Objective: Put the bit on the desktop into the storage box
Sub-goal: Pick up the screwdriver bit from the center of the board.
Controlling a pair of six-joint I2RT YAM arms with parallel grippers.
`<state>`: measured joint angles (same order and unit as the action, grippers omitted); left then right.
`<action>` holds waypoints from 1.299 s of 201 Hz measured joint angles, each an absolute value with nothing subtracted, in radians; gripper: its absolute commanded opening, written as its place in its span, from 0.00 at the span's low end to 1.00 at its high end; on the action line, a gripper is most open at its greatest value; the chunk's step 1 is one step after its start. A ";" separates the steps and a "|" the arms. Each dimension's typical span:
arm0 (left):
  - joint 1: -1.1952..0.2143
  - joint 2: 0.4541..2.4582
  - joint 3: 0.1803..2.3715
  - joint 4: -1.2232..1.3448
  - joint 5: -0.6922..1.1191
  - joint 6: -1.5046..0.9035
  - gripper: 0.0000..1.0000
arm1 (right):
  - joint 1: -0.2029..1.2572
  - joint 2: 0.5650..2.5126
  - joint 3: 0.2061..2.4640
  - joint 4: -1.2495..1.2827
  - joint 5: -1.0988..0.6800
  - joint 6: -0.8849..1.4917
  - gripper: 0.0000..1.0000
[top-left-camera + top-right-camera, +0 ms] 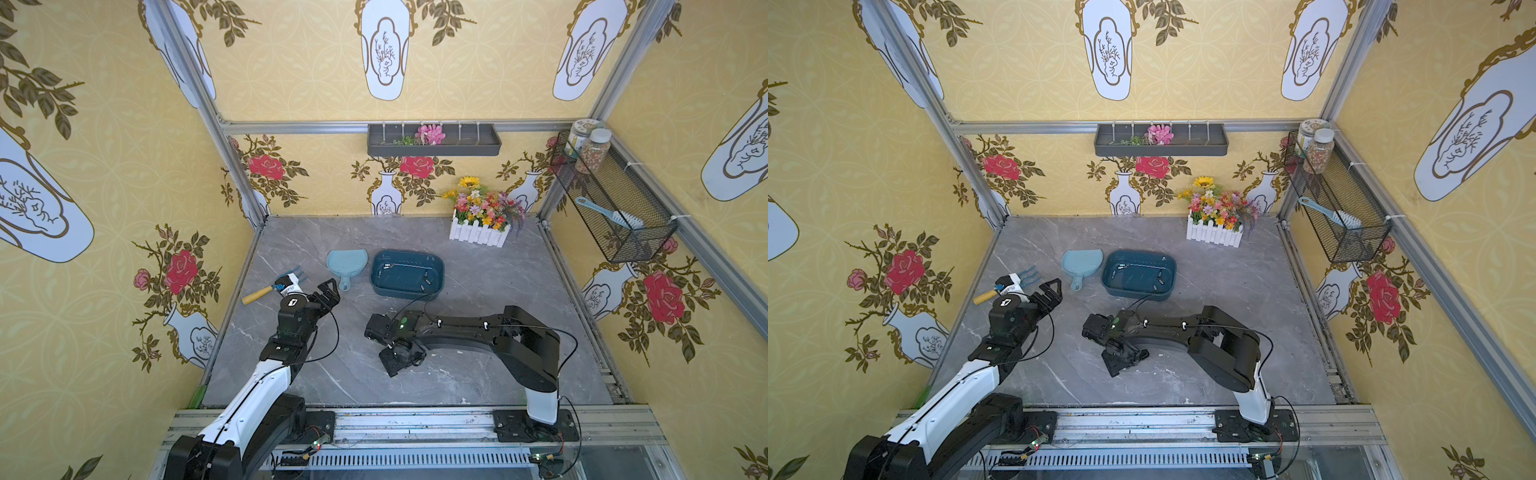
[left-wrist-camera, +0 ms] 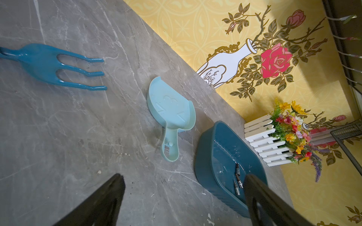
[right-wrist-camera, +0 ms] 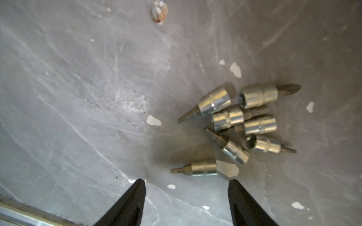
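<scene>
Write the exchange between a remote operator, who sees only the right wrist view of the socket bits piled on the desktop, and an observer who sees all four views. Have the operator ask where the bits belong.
Operator: My right claw is open, just short of a pile of socket bits. Where do they go?
Observer: Into the dark teal storage box. It sits toward the back wall from your claw, beside a light blue dustpan.
Operator: Is it empty?
Observer: No. A few loose bits already lie on its floor.
</scene>
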<state>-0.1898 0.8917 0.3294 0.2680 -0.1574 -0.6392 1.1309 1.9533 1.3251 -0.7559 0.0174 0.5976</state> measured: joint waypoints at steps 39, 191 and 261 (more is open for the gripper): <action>-0.190 0.891 0.329 0.268 -0.158 -0.639 1.00 | 1.131 1.980 1.343 -0.762 0.000 0.597 0.65; -0.190 0.894 0.339 0.268 -0.160 -0.635 1.00 | 1.131 2.042 1.430 -0.792 0.017 0.552 0.51; -0.190 0.881 0.339 0.261 -0.161 -0.632 1.00 | 1.131 2.054 1.442 -0.789 0.020 0.541 0.36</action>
<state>-0.1898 0.8810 0.3386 0.2611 -0.1608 -0.6319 1.1309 2.0537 1.4422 -0.7887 0.0204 0.5411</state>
